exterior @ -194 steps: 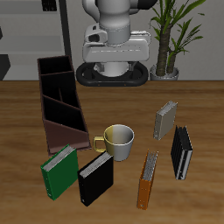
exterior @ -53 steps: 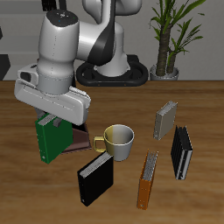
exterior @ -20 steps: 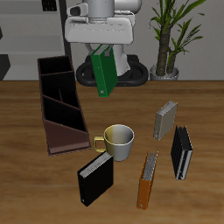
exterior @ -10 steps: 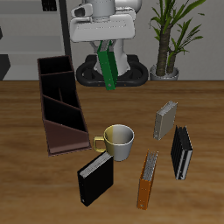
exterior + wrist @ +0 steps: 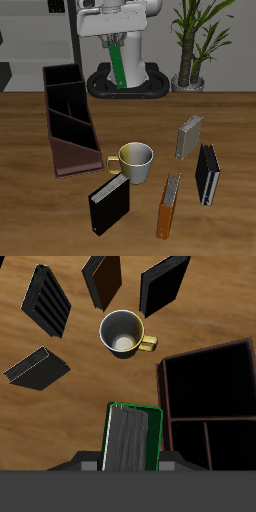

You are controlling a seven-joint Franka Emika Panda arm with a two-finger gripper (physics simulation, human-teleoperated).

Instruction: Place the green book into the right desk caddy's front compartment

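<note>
The jaws grip the book high up, its long axis near vertical — the caddy sits well below, its front compartment nearest the tabletop's front edge.

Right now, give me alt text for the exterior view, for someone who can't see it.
A robot arm's tool holds the green book upright, high above the back of a wooden table. Below stand the left desk caddy, a yellow mug, and four more books: black, orange, grey and a dark striped one.
</note>
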